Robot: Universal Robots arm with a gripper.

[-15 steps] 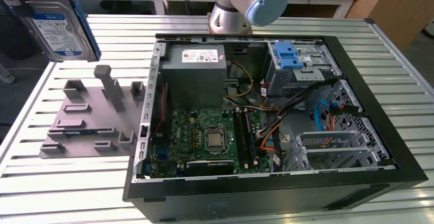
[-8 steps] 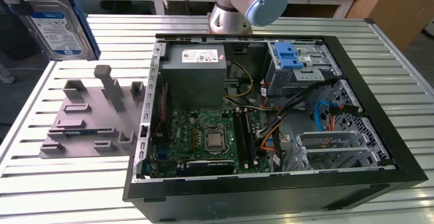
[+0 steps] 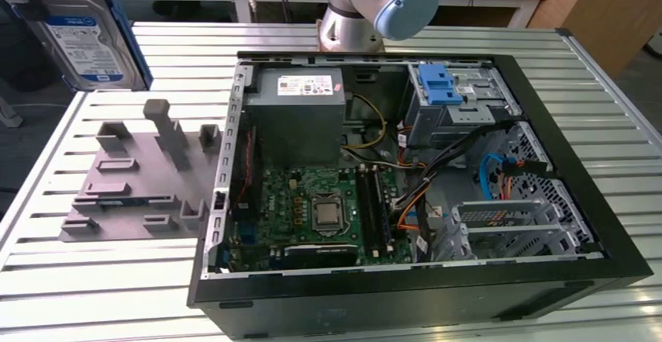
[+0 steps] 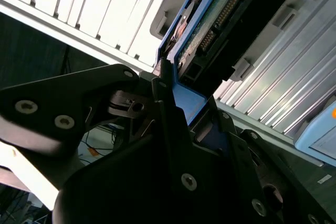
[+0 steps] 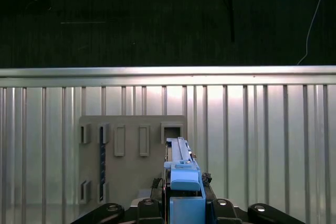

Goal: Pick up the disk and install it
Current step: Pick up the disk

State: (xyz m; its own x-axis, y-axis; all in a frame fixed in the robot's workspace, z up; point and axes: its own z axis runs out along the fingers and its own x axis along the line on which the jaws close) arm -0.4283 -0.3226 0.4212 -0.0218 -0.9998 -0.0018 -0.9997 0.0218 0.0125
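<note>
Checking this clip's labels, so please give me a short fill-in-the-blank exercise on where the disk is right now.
1. The gripper is ___ on the disk.
2. The disk's carrier frame is ___ in colour.
3. In the exterior view, the disk is on that view's ___ of the open computer case.
Missing words: shut; blue; left.

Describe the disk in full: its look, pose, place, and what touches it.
The disk is a flat silver drive with a blue-and-white label, set in a blue plastic carrier frame. The second wrist view shows its dark connector edge with rows of pins. It is held on edge, clear of the ribbed metal table, near the grey slotted plate and outside the open computer case. The gripper is shut on its blue frame.
</note>
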